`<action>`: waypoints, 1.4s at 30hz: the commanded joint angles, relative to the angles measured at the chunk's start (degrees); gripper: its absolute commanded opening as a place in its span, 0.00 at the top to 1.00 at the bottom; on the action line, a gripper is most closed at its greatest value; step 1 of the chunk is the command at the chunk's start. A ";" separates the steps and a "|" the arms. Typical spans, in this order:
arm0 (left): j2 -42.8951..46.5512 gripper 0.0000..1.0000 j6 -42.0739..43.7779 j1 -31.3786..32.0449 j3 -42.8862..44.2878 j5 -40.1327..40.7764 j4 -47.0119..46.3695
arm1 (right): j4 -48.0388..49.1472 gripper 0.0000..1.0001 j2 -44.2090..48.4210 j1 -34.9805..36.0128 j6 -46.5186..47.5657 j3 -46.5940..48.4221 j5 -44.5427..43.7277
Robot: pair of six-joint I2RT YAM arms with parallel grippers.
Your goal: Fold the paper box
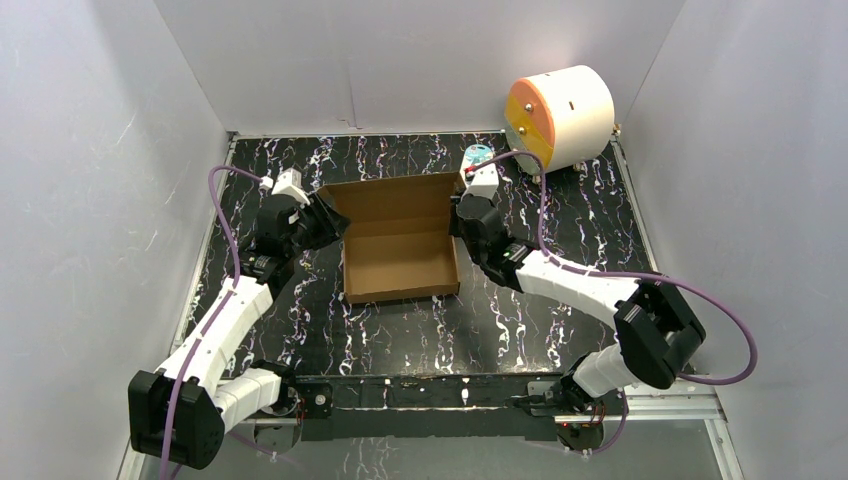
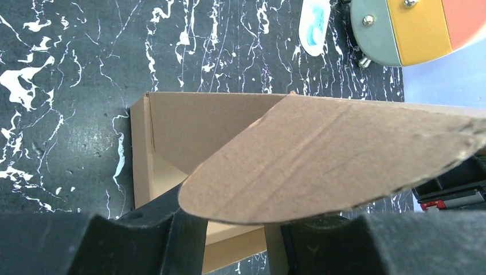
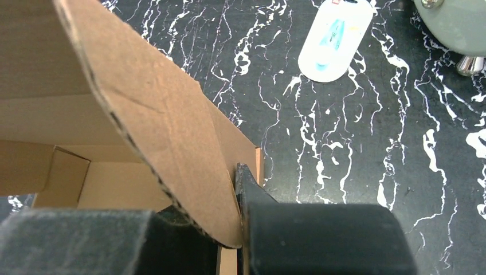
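Note:
The paper box [image 1: 400, 250] is a brown cardboard tray in the middle of the black marbled table, its lid raised at the back. My left gripper [image 1: 325, 222] is at the box's left wall. In the left wrist view its fingers [image 2: 172, 229] stand apart above the wall, and a rounded lid flap [image 2: 321, 160] lies over them. My right gripper [image 1: 462, 215] is at the box's right wall. In the right wrist view it [image 3: 232, 229] is shut on the lid's side flap [image 3: 160, 126], which is pinched between the pads.
A white-and-orange cylinder [image 1: 558, 118] lies at the back right corner. A small white and blue oval item [image 1: 478, 154] lies just behind the box's right corner. White walls enclose the table on three sides.

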State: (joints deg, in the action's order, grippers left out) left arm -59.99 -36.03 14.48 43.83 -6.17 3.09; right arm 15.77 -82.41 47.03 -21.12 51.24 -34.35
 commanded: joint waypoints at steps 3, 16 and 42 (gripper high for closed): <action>0.96 0.66 -0.91 0.32 2.48 -2.46 -0.76 | -1.91 0.84 0.49 -0.37 -9.24 7.45 -0.44; 0.84 0.66 -2.07 0.37 0.27 -4.24 -2.76 | -2.38 0.83 -2.43 -0.53 -14.46 6.68 -0.93; 9.56 0.63 -5.38 0.37 -13.38 -4.68 -0.19 | 3.32 0.76 3.08 -0.48 -15.38 -9.67 8.80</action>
State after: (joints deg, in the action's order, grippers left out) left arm -51.75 -39.68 14.50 33.10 -9.87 0.49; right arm 19.66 -79.99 46.46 -34.02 44.80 -30.02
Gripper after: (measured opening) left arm 0.362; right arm 0.231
